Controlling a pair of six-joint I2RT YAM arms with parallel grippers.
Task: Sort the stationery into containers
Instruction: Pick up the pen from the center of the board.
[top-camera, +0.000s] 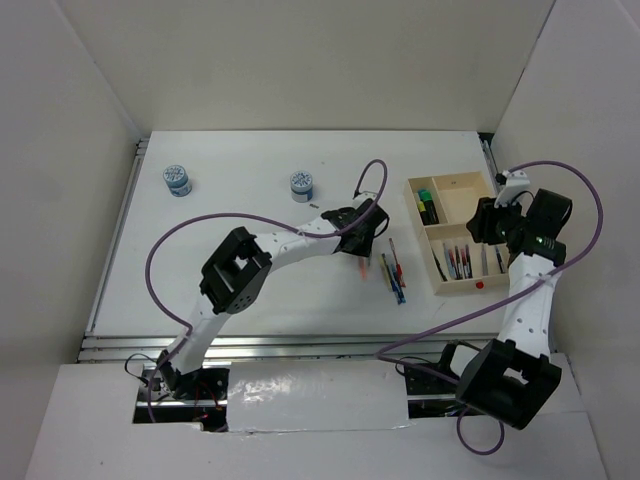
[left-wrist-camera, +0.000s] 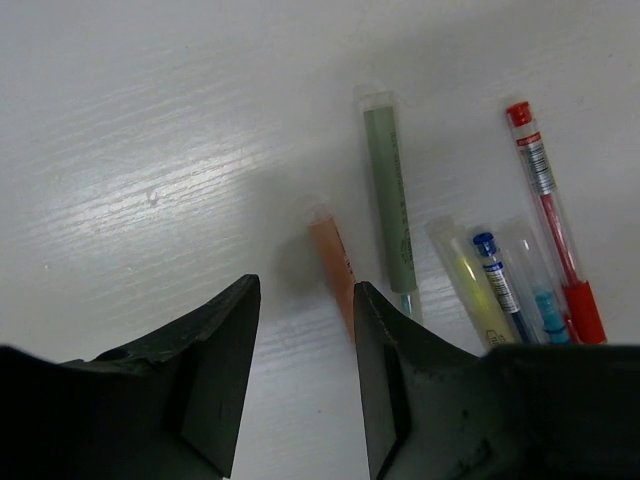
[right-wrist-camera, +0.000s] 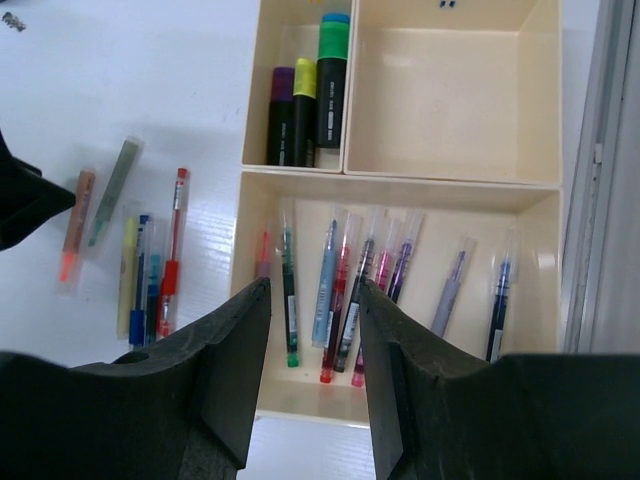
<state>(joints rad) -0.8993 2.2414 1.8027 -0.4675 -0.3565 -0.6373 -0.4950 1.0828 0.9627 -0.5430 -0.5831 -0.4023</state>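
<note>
The pale wooden tray (top-camera: 462, 200) stands at the right. Its wall (right-wrist-camera: 345, 175) divides a compartment of black highlighters (right-wrist-camera: 305, 100), a bare one (right-wrist-camera: 450, 90) and a long one holding several pens (right-wrist-camera: 380, 270). Several loose pens (top-camera: 393, 272) lie on the table left of the tray: orange (left-wrist-camera: 333, 265), grey-green (left-wrist-camera: 388, 195), yellow (left-wrist-camera: 465, 280), blue (left-wrist-camera: 497, 280), red (left-wrist-camera: 550, 210). My left gripper (top-camera: 365, 238) is open and empty (left-wrist-camera: 306, 290), low over the table at the orange pen. My right gripper (top-camera: 490, 225) is open and empty (right-wrist-camera: 312, 290) above the pen compartment.
Two small round blue-white pots (top-camera: 178, 179) (top-camera: 301, 186) stand at the far left and far middle of the table. White walls enclose the table. A metal rail (right-wrist-camera: 600, 170) runs along the table's right edge beside the tray.
</note>
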